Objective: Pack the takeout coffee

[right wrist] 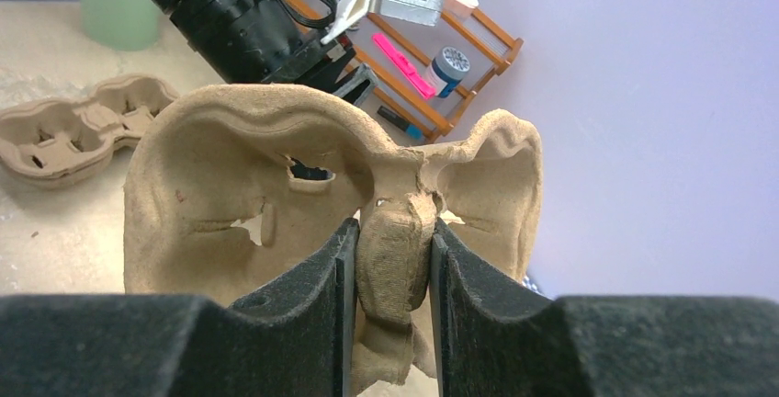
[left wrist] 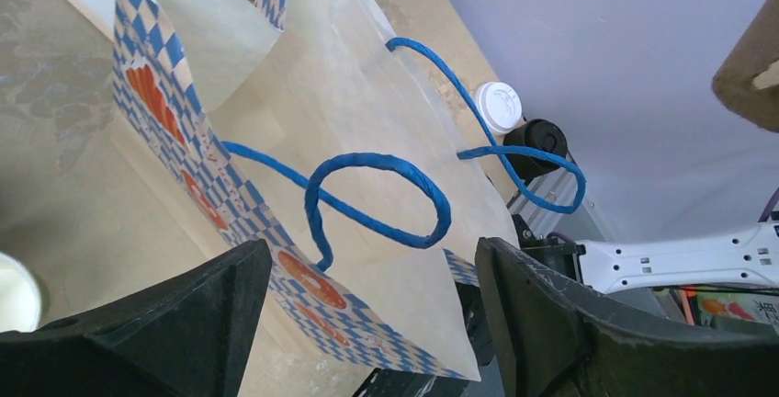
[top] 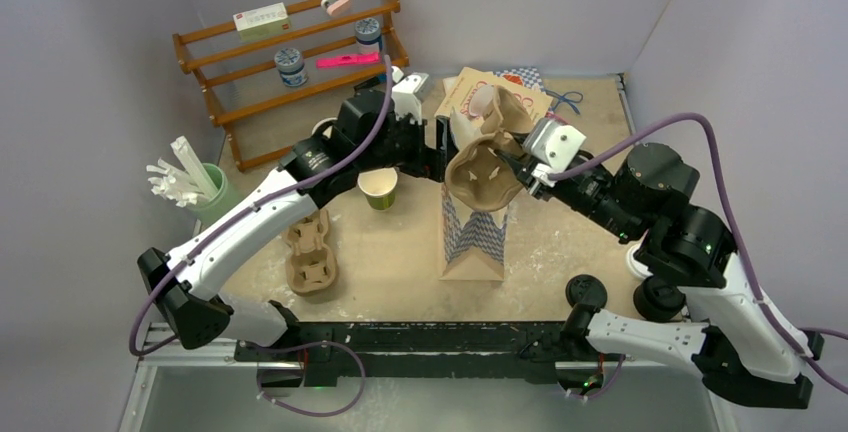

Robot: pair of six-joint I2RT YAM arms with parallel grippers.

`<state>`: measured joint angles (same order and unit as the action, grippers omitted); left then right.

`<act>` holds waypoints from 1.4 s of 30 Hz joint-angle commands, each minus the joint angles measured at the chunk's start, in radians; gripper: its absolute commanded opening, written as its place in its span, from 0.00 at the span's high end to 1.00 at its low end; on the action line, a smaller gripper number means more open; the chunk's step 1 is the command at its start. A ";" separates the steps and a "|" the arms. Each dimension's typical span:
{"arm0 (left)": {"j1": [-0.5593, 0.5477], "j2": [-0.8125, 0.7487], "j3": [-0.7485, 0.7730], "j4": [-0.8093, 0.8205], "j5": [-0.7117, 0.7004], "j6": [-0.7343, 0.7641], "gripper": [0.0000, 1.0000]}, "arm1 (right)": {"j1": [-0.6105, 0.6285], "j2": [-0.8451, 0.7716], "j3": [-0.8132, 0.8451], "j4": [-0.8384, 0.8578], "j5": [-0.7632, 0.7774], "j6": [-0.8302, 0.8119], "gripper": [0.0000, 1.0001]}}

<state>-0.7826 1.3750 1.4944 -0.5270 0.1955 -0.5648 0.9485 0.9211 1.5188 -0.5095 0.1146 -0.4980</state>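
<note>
Right wrist: right hand [right wrist: 390, 241] clamped on carrier [right wrist: 230, 167] ridge | left hand [left wrist: 367, 264] apart beside bag [left wrist: 367, 94] rim

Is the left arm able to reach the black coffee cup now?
Probably not: the black coffee cup sits beyond the paper bag, and the right gripper holding the carrier blocks the way.

paper bag [top: 472, 247] top: behind carrier [top: 482, 180] | black cup [top: 660, 302]: partly behind right arm [top: 690, 237]
</note>
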 commanded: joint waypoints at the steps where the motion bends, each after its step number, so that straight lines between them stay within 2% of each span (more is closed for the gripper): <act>1: -0.012 0.016 -0.028 0.105 -0.002 -0.004 0.16 | -0.002 -0.019 -0.040 0.029 0.016 0.004 0.67; 7: -0.013 0.045 -0.060 0.050 -0.116 -0.035 0.30 | -0.002 -0.020 -0.079 0.034 0.016 0.052 0.69; 11: -0.012 0.042 -0.088 0.005 -0.185 -0.073 0.36 | -0.002 -0.023 -0.098 0.058 0.044 0.101 0.69; 15: -0.012 0.035 -0.120 0.014 -0.174 -0.089 0.40 | -0.005 -0.009 -0.092 0.058 0.045 0.132 0.69; 18: -0.013 0.046 -0.070 -0.045 -0.189 -0.045 0.56 | -0.013 0.019 -0.063 0.041 0.010 0.160 0.69; 19: -0.012 0.047 -0.043 -0.074 -0.193 -0.018 0.66 | -0.016 0.034 -0.047 0.027 -0.012 0.173 0.69; 21: -0.011 0.045 0.010 -0.132 -0.224 0.033 0.79 | -0.022 0.064 -0.006 -0.012 -0.065 0.202 0.69; 24: -0.001 0.032 0.053 -0.193 -0.201 0.102 0.98 | -0.027 0.100 0.053 -0.063 -0.133 0.245 0.69; 29: 0.024 -0.023 0.048 -0.259 -0.078 0.131 1.00 | -0.035 0.161 0.163 -0.167 -0.267 0.283 0.69; 34: 0.027 -0.084 0.029 -0.317 -0.053 0.147 1.00 | -0.039 0.244 0.283 -0.277 -0.378 0.352 0.69; 42: 0.027 -0.114 0.009 -0.348 -0.002 0.212 1.00 | -0.055 0.264 0.167 -0.252 -0.491 0.525 0.69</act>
<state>-0.7593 1.2816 1.5089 -0.8650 0.1352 -0.4088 0.9066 1.1706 1.7401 -0.7612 -0.2829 -0.0952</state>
